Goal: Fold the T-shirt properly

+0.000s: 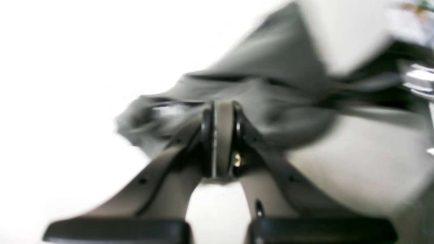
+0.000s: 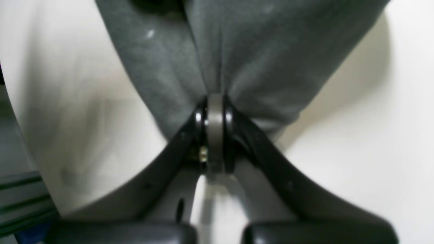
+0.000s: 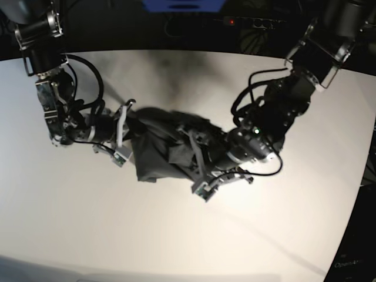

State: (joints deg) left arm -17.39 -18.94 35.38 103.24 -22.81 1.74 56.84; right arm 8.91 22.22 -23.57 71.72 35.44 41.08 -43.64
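T-shirt bunched at frame centre on the white table, held by the right tool only. Left gripper shut and empty above its cloth at centre-right; right gripper pinching it at centre-left.

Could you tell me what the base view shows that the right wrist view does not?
Only the base view shows both arms at once, the left gripper at one side of the crumpled T-shirt, and the whole white table. Only the right wrist view shows, close up, the right gripper shut on a pinched fold of grey cloth. Both show the T-shirt held by the right gripper above the table.
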